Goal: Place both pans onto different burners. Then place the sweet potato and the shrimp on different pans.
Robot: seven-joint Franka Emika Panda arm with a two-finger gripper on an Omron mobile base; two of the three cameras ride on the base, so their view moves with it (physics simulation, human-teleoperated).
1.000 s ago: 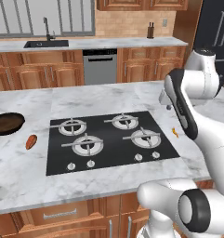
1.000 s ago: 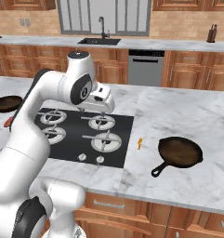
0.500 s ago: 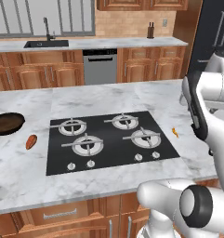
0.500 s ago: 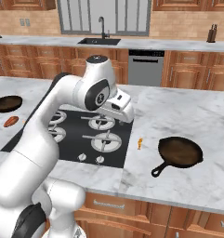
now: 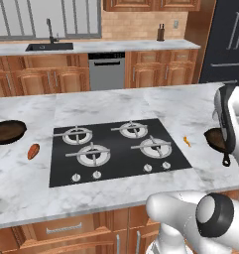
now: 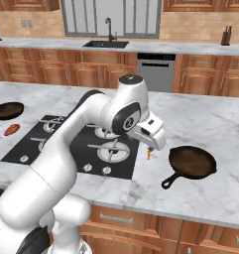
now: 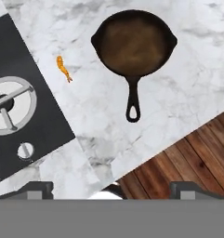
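No readable brand or lettering on anything here.

My two-finger claw (image 7: 111, 188) hangs high over the right end of the white marble island counter (image 5: 116, 106); both dark tips sit far apart at the bottom of the hand view, so it is spread wide and holds nothing.

Right-hand round dark-brown frying pan (image 7: 134, 42) lies flat on the marble, right of the black glass cooktop (image 5: 116, 168), its long black handle toward the near edge. The tiny orange-yellow curved shrimp (image 7: 63, 68) lies on bare marble between that pan and the cooktop edge, touching neither.

Second, matching dark-brown frying pan (image 5: 8, 132) sits at the counter's far-left end. The reddish-orange oval sweet potato (image 5: 33, 151) lies just beside it, nearer the cooktop (apart from the pan).

All four grey-grated gas burners (image 5: 93, 154) are bare; small white knobs (image 5: 96, 174) run along the near edge.

Behind: wooden cabinets (image 5: 155, 74), steel dishwasher (image 5: 107, 70), sink with faucet (image 5: 47, 46). Wood plank floor (image 7: 187, 158).
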